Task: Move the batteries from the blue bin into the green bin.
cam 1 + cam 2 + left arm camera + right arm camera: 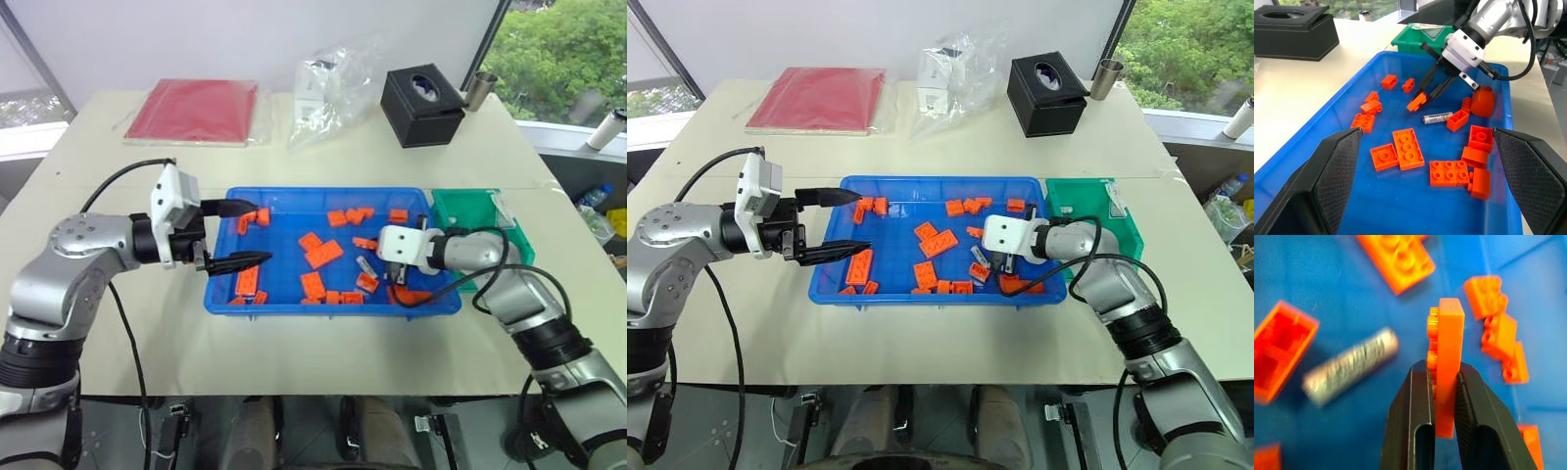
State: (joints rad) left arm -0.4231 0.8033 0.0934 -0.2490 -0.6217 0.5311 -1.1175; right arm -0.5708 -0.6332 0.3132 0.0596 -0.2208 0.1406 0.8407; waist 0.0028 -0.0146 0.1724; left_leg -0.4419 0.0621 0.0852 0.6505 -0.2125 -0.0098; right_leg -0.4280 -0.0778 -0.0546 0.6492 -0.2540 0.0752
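The blue bin [323,192] sits mid-table with many orange bricks scattered inside. One silvery battery [1438,118] lies on the bin floor among them, and it also appears just beside my right fingers as the battery [1349,366]. My right gripper [1444,367] is shut on a thin orange brick [1447,340], held on edge above the bin floor. It reaches in over the bin's right end as the right gripper [1418,100]. The green bin [470,211] stands against the blue bin's right side. My left gripper [260,233] hovers open over the bin's left end, holding nothing.
A black tissue box [421,105], a metal cup [479,90], a clear plastic bag [328,83] and a red folder [194,110] lie at the back of the table. Bare table runs in front of the blue bin.
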